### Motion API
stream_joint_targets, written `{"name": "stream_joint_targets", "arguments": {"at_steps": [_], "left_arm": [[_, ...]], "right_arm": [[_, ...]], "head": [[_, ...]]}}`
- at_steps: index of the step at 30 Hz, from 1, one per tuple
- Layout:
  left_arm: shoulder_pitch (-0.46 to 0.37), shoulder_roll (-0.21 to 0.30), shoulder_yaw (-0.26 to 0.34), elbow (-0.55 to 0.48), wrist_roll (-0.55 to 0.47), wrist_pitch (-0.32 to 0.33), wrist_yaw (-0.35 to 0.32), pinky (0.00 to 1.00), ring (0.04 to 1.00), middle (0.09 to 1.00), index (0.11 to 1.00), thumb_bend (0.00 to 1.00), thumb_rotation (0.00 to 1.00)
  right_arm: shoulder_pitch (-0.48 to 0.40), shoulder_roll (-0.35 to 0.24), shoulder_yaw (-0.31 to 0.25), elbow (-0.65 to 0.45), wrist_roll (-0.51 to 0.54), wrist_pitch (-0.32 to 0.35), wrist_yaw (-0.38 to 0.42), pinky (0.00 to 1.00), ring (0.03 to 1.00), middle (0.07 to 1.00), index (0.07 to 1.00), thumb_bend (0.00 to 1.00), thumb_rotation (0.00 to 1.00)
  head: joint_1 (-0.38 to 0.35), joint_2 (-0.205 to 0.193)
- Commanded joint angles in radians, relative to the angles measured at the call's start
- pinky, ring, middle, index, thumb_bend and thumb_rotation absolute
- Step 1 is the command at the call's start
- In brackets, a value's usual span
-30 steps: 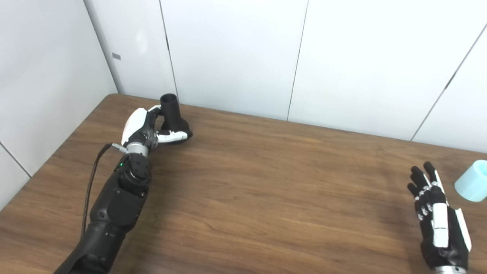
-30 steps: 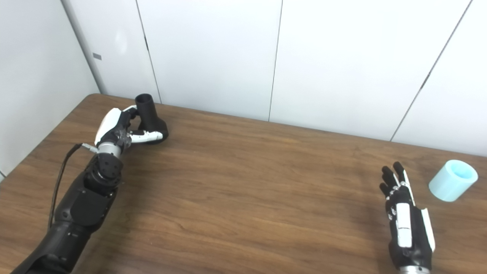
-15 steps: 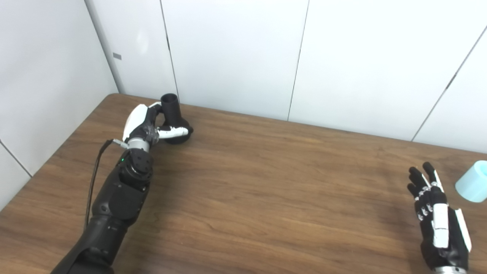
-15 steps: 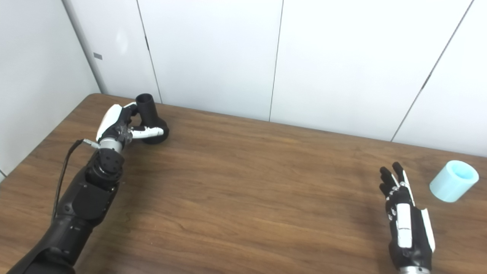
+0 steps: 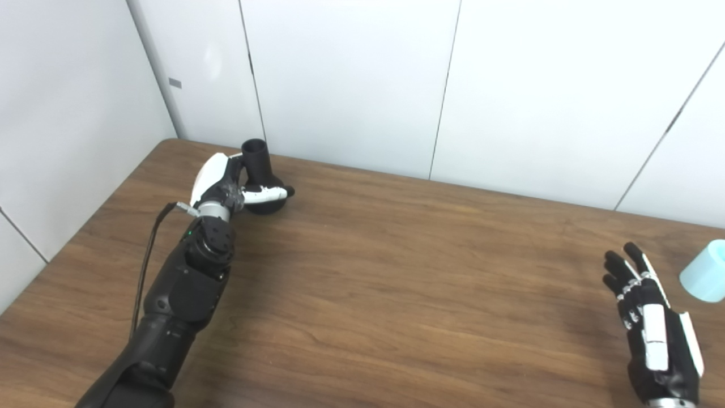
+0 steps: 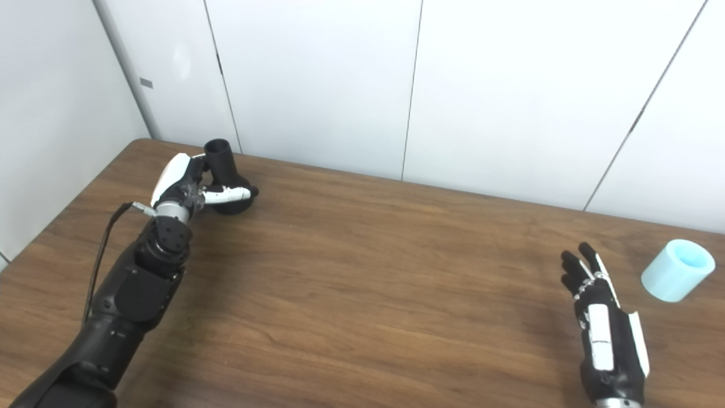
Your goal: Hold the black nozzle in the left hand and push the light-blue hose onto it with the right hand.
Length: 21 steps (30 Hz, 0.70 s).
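Left eye view: The nozzle (image 5: 259, 175) stands on the desk (image 5: 396, 272) at the far left corner, close to the wall (image 5: 351, 79). Its wide base is down and its open tube end points up. The left hand (image 5: 229, 184) is at the nozzle: the thumb lies across the front of the base, and the fingers reach behind the tube. Whether the grip is closed cannot be determined from this view. A black cable (image 5: 148, 249) runs along the left forearm. The right hand (image 5: 651, 334) is at the near right, released, fingers extended and slightly apart, grasping nothing. The hose (image 5: 705, 277) is cut off by the right picture edge. It lies on the desk near the right hand, not touching it.

Right eye view: The hose (image 6: 677, 277) is fully visible as a short light-blue cylinder, tilted on the desk (image 6: 368, 283), open end facing up and right. The right hand (image 6: 603, 334) is to its left, apart from it, palm side turned away from the hose. The left hand (image 6: 190, 190) is against the nozzle (image 6: 224, 177), thumb in front of the base. The nozzle base rests on the desk.
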<state>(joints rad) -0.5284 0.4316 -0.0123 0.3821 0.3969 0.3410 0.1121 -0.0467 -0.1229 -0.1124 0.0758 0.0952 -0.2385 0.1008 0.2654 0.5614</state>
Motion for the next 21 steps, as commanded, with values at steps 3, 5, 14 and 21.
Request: {"name": "stream_joint_targets", "arguments": {"at_steps": [3,5,14,21], "left_arm": [[-0.058,0.021,-0.005,0.011,0.036,-0.049,0.055,0.77,0.825,0.770,0.670,0.80,0.14],[-0.056,0.025,-0.013,0.025,0.047,-0.069,0.075,0.70,0.777,0.737,0.642,0.80,0.09],[-0.039,0.021,-0.027,0.075,0.116,-0.136,0.214,0.66,0.632,0.560,0.453,0.52,0.00],[-0.022,0.018,-0.009,0.070,0.092,-0.110,0.198,0.42,0.440,0.488,0.495,0.50,0.00]], "right_arm": [[0.097,0.020,0.000,0.060,0.036,0.022,0.005,0.93,0.911,0.862,0.911,0.49,0.96],[0.100,0.021,0.000,0.056,0.049,0.024,0.007,0.93,0.907,0.853,0.905,0.49,0.96],[0.111,0.016,0.005,0.020,0.114,0.089,0.038,0.91,0.897,0.826,0.894,0.50,0.99],[0.123,0.009,0.004,-0.004,0.151,0.135,0.065,0.95,0.872,0.777,0.827,0.53,1.00]], "head": [[0.001,0.006],[0.001,0.008],[0.004,0.017],[0.004,0.024]]}}
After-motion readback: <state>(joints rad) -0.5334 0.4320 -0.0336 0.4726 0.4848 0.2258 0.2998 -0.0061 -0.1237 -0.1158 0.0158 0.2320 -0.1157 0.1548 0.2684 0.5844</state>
